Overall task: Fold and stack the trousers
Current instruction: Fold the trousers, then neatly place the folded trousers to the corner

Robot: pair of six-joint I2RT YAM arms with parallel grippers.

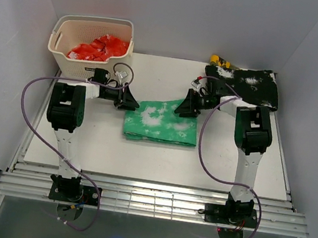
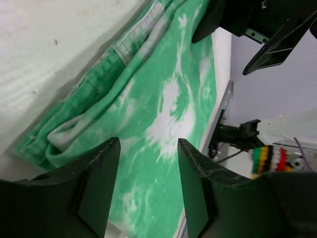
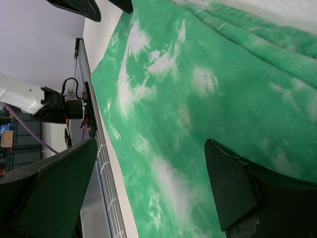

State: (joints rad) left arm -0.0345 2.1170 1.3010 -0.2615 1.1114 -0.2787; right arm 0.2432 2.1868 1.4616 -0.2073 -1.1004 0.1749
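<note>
Green trousers (image 1: 161,123) with white blotches are seen from above, folded flat in the middle of the white table (image 1: 83,143). The left gripper (image 1: 131,103) is held at the far left corner of the cloth, and the right gripper (image 1: 183,107) at the far right corner. A basket (image 1: 58,50) of red cloth (image 1: 98,47) is set far left. In the left wrist view, the fingers (image 2: 96,188) are spread apart over the cloth, and nothing is pinched. In the right wrist view, the fingers (image 3: 228,188) are spread wide over the green cloth.
</note>
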